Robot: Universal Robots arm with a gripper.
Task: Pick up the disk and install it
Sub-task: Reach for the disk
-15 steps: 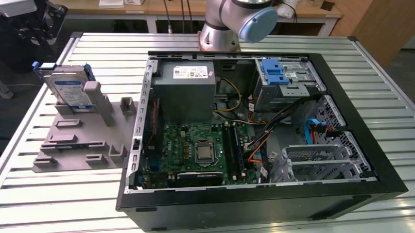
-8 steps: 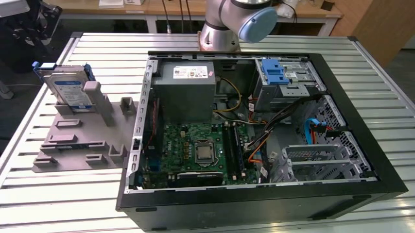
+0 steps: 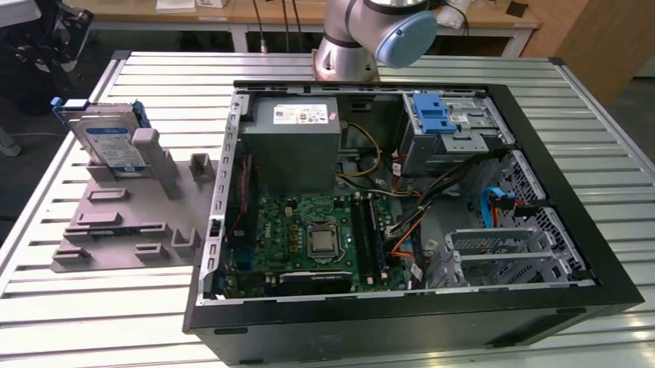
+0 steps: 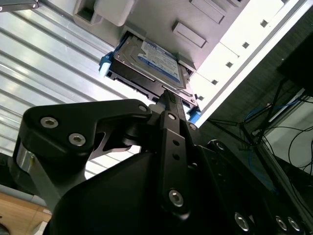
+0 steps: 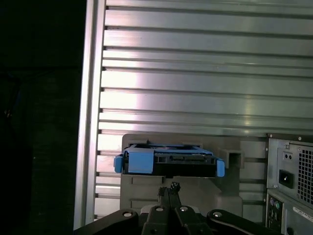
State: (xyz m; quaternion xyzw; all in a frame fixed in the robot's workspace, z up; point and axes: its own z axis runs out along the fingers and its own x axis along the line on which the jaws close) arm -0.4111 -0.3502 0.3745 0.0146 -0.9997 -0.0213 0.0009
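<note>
Standing upright in the grey holder (image 3: 123, 226), the disk (image 3: 107, 144) is judged rigid, dense, shock-sensitive (best gripped across its blue frame (image 5: 141, 160)); jaws of the gripper (image 5: 168, 188) are seen closed, empty.

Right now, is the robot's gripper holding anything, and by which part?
Nothing is held. The gripper is shut and empty. The disk stands on edge in the grey stand, with nothing gripping it.

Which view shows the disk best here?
The exterior view: the disk stands upright in the grey holder, label facing the camera. The second wrist view shows its label close up; the first wrist view its edge.
</note>
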